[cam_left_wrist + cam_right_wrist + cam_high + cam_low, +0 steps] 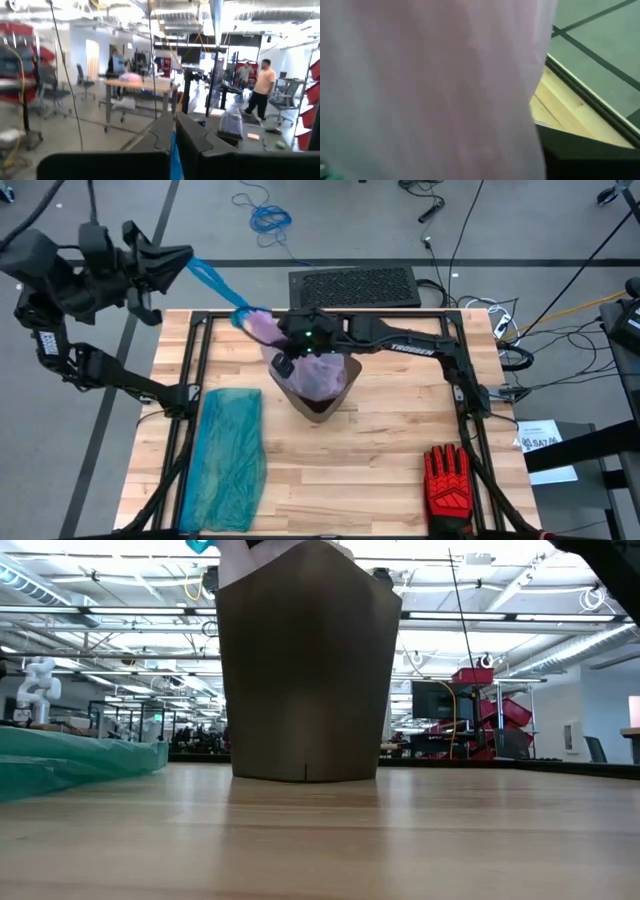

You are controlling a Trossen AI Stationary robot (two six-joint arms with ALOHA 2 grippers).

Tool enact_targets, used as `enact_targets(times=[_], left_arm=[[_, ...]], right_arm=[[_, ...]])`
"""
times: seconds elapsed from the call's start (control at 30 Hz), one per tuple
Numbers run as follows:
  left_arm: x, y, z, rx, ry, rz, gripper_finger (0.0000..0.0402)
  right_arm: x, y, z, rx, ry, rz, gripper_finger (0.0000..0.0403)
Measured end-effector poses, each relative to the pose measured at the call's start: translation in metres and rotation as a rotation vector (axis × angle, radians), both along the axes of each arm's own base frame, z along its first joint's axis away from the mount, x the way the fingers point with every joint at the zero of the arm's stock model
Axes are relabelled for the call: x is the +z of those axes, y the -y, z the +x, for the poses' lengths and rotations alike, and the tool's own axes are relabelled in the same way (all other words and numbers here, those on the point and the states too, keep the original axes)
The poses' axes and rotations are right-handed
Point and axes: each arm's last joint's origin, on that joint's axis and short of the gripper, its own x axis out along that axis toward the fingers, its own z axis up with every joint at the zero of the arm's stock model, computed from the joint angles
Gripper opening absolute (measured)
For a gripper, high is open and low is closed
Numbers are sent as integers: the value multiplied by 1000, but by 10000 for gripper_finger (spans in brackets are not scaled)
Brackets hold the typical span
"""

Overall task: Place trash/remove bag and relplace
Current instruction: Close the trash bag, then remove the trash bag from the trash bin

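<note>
A wood-plank surface (pixel 390 440) in a dark metal frame carries a brown bin (pixel 318 405) with smooth, tapering walls, standing near the middle, slightly toward the far edge. The bag (pixel 318 372), a thin, translucent pinkish-lavender film, lines the bin and bulges from its mouth; a gathered length of it runs up toward the far-left corner, where its bright blue drawstring rim (pixel 212 277) is pulled taut beyond the surface's edge.

The left pincer (pixel 183 257) sits past the far-left corner, off the surface, its dark fingers drawn nearly together and clamped on the blue rim; in the left wrist view a sliver of blue shows between the finger (pixel 192 137) tips. The right pincer (pixel 288 350) reaches over the far side of the bin's mouth, pressed into the lavender film. Its fingers are closed, and the right wrist view is filled with pale pink plastic; they pinch the film.

A crumpled, translucent teal-green plastic bag (pixel 228 455) lies flat along the left edge. A red-and-black work glove (pixel 447 480), ribbed on its back, lies at the near-right corner.
</note>
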Motion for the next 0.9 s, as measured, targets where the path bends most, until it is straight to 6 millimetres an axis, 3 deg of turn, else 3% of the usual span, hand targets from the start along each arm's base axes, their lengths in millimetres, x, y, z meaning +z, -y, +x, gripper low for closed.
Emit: enact_targets(times=[0.43,0.7,0.9], left_arm=[[8,1,-8,12,72,53,133],[9,2,-15,12,93,53,141],[11,2,-16,12,116,56,141]], right_arm=[[78,3,-48,-14,286,-31,0],[119,22,-95,-227,340,-230,0],[141,43,-140,-415,277,-356,0]])
